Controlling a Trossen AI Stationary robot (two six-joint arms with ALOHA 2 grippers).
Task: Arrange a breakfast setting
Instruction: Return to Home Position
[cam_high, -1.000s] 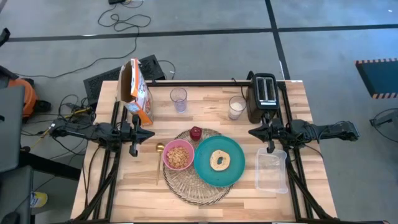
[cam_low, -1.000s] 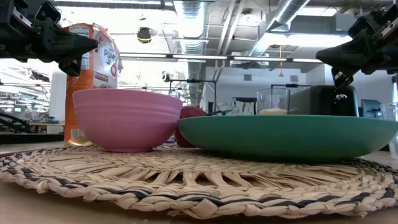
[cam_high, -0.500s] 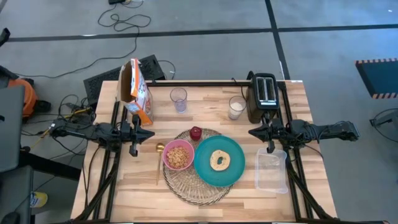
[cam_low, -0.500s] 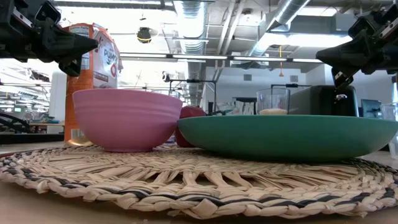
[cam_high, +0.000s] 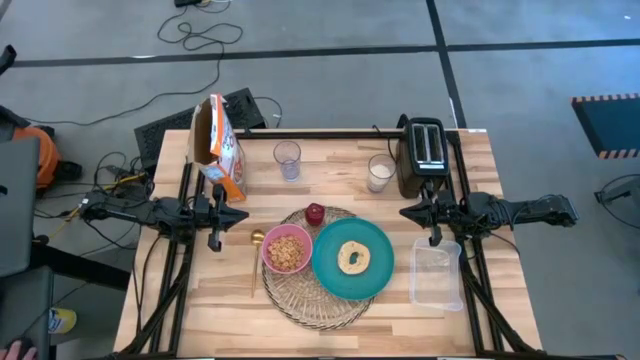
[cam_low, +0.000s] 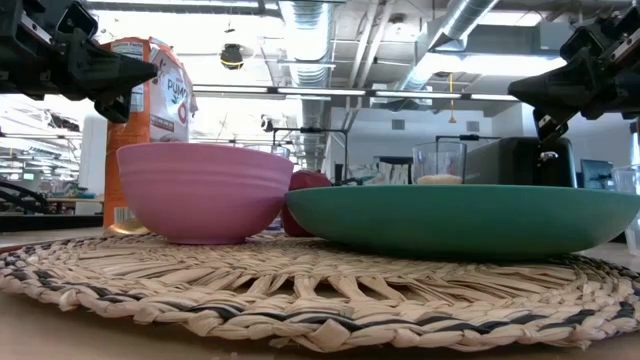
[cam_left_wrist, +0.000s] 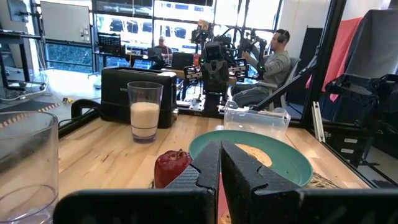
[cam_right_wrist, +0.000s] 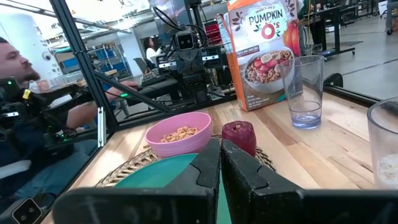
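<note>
The round wicker mat (cam_high: 318, 270) lies at the table's middle near side. On it stand the pink bowl (cam_high: 286, 249) with cereal and the teal plate (cam_high: 352, 258), which holds the bread ring (cam_high: 353, 257). The dark-red fruit (cam_high: 315, 213) sits at the mat's far edge. The gold spoon (cam_high: 256, 256) lies on the table left of the bowl. My left gripper (cam_high: 244, 215) is shut and empty, above the table left of the mat. My right gripper (cam_high: 403, 212) is shut and empty, right of the mat.
A cereal box (cam_high: 218, 145) stands at the far left, an empty glass (cam_high: 287, 159) and a glass of milk (cam_high: 380, 172) at the far middle, a black toaster (cam_high: 423, 152) at the far right. A clear plastic tub (cam_high: 437, 273) lies right of the plate. People sit beyond the table.
</note>
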